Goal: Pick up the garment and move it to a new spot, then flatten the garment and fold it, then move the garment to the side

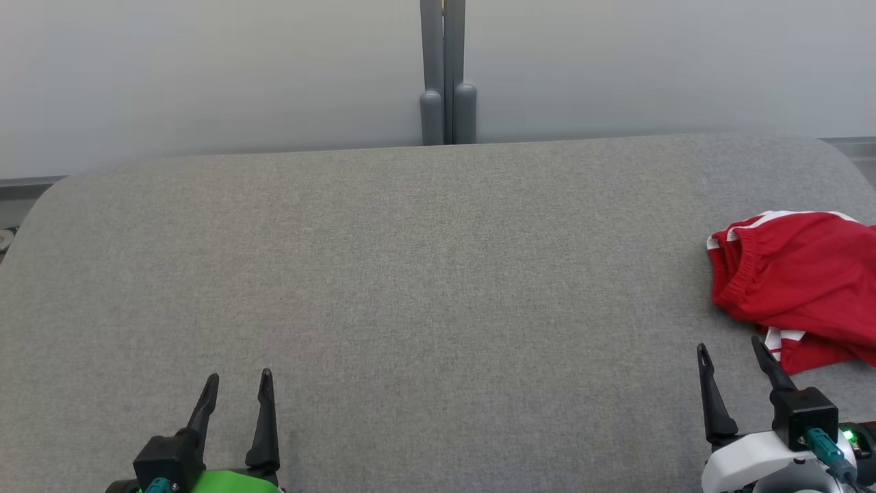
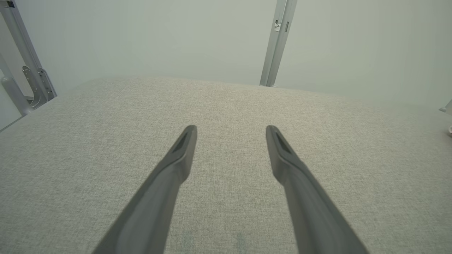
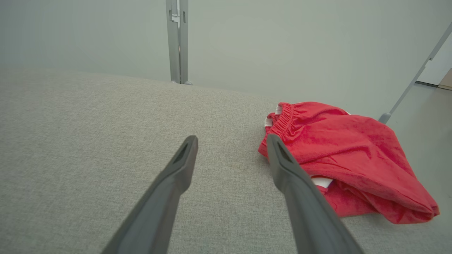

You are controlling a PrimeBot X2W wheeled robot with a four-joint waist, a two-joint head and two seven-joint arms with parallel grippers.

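The right jaws stand wide apart with nothing between them, their two dark fingers (image 3: pixel 176 169) reaching out over bare grey cloth. In the head view those fingers (image 1: pixel 710 390) rise at the lower right. The tip of the outer one comes just beside the near edge of the garment (image 1: pixel 801 274); whether it touches the cloth I cannot tell. The garment is a pair of red shorts with white stripes. It lies crumpled on the bench (image 1: pixel 410 274) at the far right, partly cut off by the edge of the head view. In the right wrist view the garment (image 3: pixel 353 148) sits ahead of the jaws and to their right. The outer finger crosses in front of its near left edge, and none of the cloth lies inside the gap. The gathered elastic waistband (image 3: pixel 284 120) is the part turned toward the middle of the bench, and a bit of white shows under the top fold. The left jaws are also spread wide and hold nothing. Their fingers (image 2: pixel 180 155) point across the plain bench (image 2: pixel 226 106), well apart from the garment at the other side, and show at the lower left of the head view (image 1: pixel 263 411). Behind the bench stands a grey upright post (image 1: pixel 445 68) against a pale wall (image 1: pixel 205 68).
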